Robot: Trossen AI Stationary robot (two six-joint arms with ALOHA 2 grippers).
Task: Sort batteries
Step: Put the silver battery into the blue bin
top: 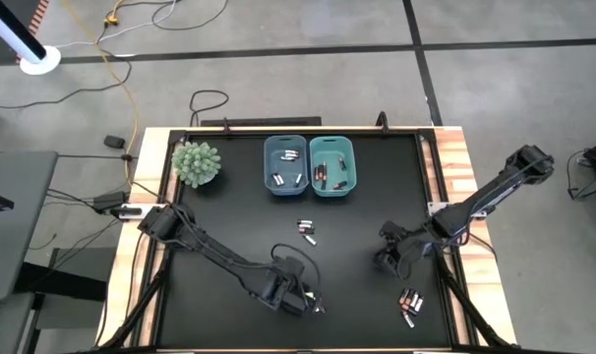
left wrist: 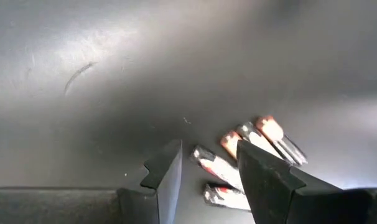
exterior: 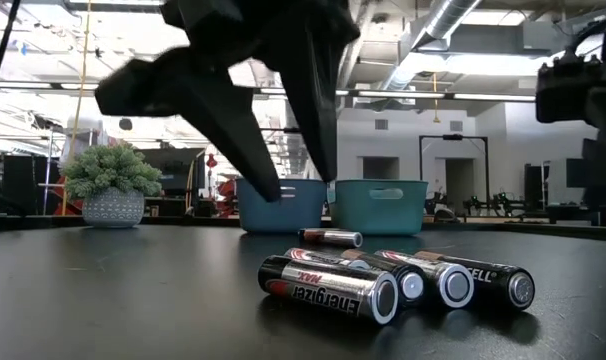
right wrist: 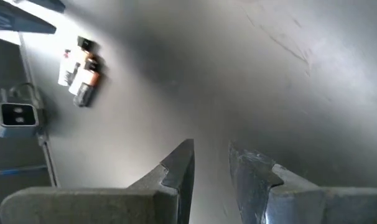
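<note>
The left claw (top: 308, 298) is hovering at the lower middle of the black table (top: 229, 211), fingers standing apart over a small cluster of batteries (left wrist: 244, 162) and gripping nothing. The right claw (top: 387, 261) is waiting lower right, fingers slightly apart and empty (bare table beneath them). More batteries (top: 410, 305) are lying near the lower right corner, a few (top: 306, 232) at centre, others inside two blue bins (top: 285, 164) at upper middle.

from above, the left gripper (top: 306, 298) hides its batteries (top: 319, 307); bin (top: 285, 165) contents too small to identify.
</note>
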